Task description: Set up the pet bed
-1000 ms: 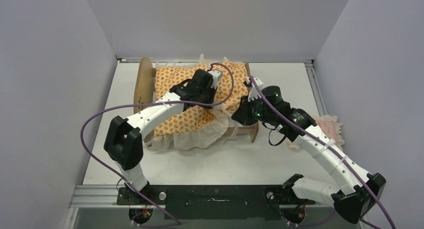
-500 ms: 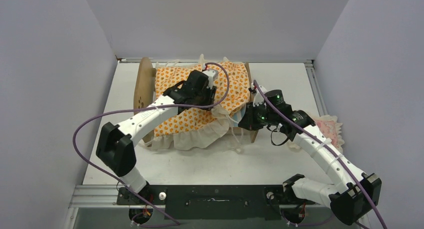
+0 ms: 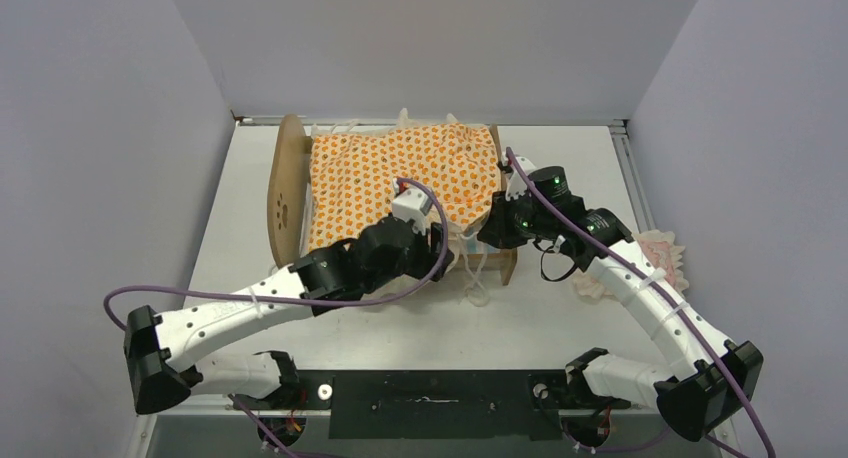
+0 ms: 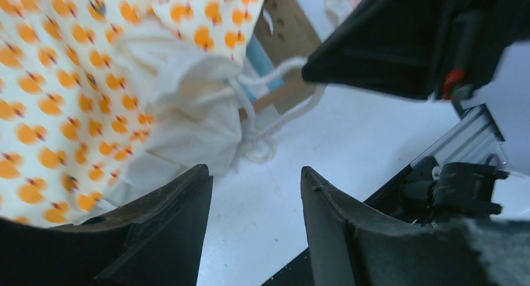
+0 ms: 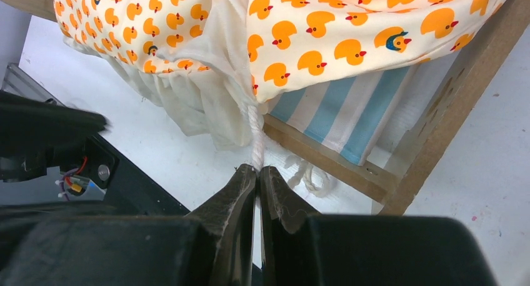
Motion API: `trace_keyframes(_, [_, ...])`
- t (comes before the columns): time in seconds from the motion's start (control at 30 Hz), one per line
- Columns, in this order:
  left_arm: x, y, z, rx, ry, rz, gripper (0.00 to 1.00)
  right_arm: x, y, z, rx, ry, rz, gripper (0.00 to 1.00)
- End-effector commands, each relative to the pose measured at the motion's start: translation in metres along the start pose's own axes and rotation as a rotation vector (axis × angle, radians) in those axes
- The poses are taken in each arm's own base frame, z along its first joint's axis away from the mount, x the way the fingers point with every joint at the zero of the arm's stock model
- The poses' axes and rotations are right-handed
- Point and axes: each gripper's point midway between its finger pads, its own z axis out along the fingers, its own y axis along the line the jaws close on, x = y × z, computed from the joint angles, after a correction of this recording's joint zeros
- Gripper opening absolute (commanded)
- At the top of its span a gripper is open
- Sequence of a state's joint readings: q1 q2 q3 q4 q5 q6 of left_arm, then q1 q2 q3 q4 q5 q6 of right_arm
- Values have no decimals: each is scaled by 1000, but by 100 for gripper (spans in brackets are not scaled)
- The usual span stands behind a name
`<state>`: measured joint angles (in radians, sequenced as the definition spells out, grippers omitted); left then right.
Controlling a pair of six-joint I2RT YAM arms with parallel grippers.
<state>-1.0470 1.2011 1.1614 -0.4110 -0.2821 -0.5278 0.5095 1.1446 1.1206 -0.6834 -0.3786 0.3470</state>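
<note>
The pet bed stands at the back of the table with its arched headboard on the left. In the right wrist view its wooden frame and blue-and-white striped base show. The orange-patterned mattress lies over it, with its white ruffle hanging off the near side. My right gripper is shut on the mattress's white cord at the near right corner. Just off the near ruffle, my left gripper stands open over bare table with nothing between its fingers.
A pink frilled pillow lies on the table to the right of the bed, partly under the right arm. More loose white cord lies coiled beside the frame's near rail. The black base rail runs along the near edge.
My left gripper has let go of the mattress top, opened, and drawn back toward the near edge. The mattress now lies flatter. The right gripper stays shut on the cord, shifted slightly.
</note>
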Motion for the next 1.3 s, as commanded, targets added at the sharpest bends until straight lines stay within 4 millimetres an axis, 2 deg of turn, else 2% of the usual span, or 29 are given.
trace_keyframes(0.0, [42,-6,30,-68,-65,-179,52,-11,4,-7,-9,-35,-27,5])
trace_keyframes(0.1, [56,-7,47,-121,-118,-200,53,-9,4,-6,-14,-28,-28,5])
trace_keyframes(0.2, [61,-6,64,-158,-158,-222,54,-11,4,-8,-12,-31,-33,5])
trace_keyframes(0.37, [59,-17,84,-144,-190,-247,55,-18,6,-16,-7,-42,-53,5])
trace_keyframes(0.7, [81,-2,113,-250,-202,-259,55,-24,12,-13,-34,-47,-41,5])
trace_keyframes(0.77, [82,5,115,-285,-219,-252,51,-26,13,-15,-39,-53,-44,5])
trace_keyframes(0.87, [82,14,116,-328,-233,-233,31,-33,11,-20,-14,-55,-73,5])
trace_keyframes(0.97, [78,21,112,-357,-249,-216,11,-47,6,-29,42,-67,-134,5])
trace_keyframes(1.03, [75,25,110,-368,-253,-204,3,-62,2,-36,82,-89,-178,5])
trace_keyframes(1.07, [73,27,110,-372,-255,-202,0,-70,1,-39,98,-100,-200,5])
trace_keyframes(1.27, [68,32,109,-379,-245,-173,0,-122,-1,-55,186,-201,-328,5])
